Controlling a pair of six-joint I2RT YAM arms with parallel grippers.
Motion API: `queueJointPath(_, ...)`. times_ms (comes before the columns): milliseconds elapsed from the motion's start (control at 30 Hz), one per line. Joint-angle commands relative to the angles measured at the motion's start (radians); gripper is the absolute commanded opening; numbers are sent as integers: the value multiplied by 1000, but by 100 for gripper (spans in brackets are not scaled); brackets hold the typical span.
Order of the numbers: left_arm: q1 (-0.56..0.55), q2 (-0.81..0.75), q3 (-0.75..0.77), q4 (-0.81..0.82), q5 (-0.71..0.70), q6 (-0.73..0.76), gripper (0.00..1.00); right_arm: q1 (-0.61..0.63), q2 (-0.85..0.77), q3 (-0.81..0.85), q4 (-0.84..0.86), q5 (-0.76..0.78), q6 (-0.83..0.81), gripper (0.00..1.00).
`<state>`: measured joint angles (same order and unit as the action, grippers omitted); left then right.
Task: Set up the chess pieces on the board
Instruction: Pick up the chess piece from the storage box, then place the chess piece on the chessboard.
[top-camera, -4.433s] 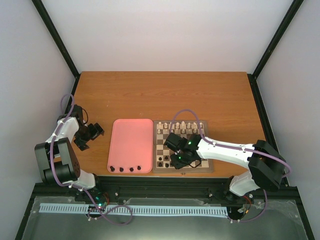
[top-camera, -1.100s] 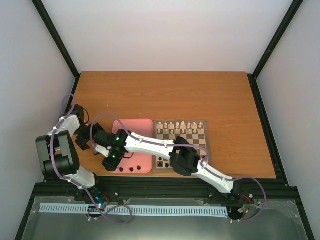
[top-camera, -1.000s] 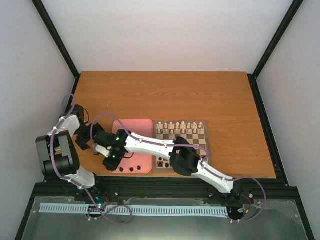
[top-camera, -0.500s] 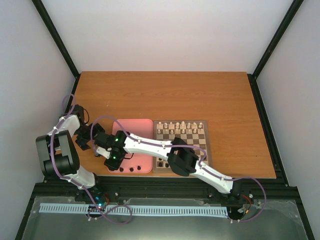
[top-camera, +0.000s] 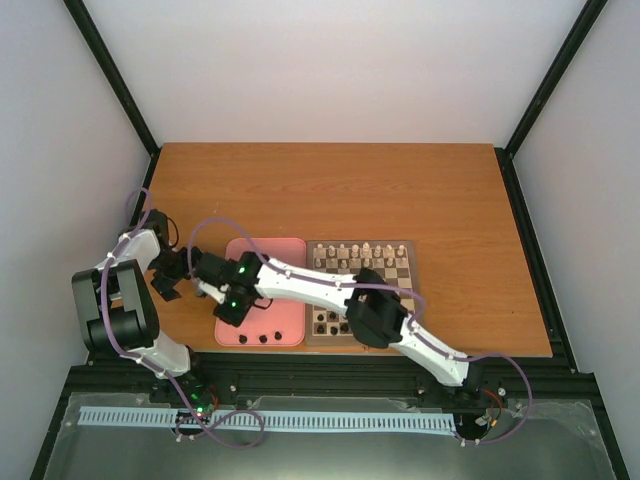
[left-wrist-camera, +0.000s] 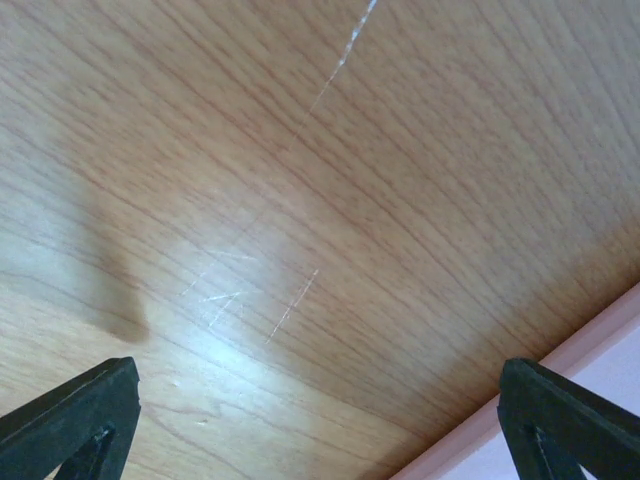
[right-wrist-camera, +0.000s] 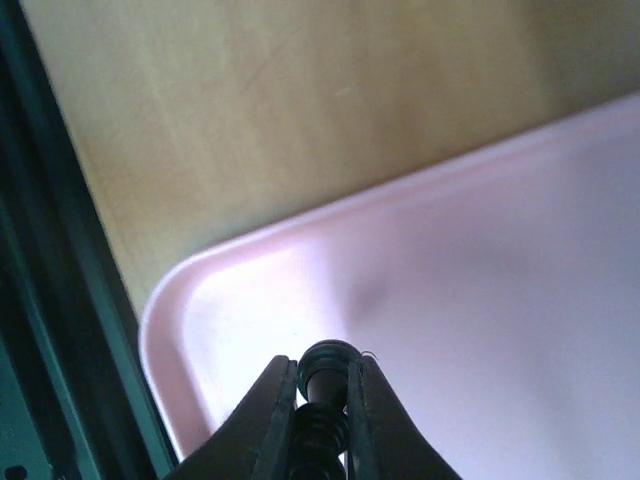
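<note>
**One dark piece (right-wrist-camera: 322, 356) pinched over the pink tray (right-wrist-camera: 480, 250)**

The right gripper (right-wrist-camera: 322, 372) squeezes it at the tray's near-left corner. Three more dark pieces (top-camera: 262, 338) sit along the tray's near edge, beside the board (top-camera: 398, 275). The left gripper (left-wrist-camera: 320, 430) hangs spread wide over the wooden table (left-wrist-camera: 300, 150).

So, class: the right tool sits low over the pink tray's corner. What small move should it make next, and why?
Probably raise the right tool straight up, clear of the pink tray and its rim. It is shut on a dark chess piece low over the tray's corner, and that piece belongs on the board beside the tray.
</note>
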<state>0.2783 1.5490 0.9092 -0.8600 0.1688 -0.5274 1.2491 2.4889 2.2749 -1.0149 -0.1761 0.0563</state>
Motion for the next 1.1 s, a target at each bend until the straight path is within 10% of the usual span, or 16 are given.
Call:
queueJointPath(0,-4,-6,17,9,-2,-3,100,-65,-192,-46,74,139,55,6)
queueJointPath(633,-5,-29,10,6,-4,7,100,-260,-1180,-1228,79,238,478,7)
queueJointPath(1067,-5,-30,-1,15,4,9,100,-260,-1341,-1477,134,189,595,8)
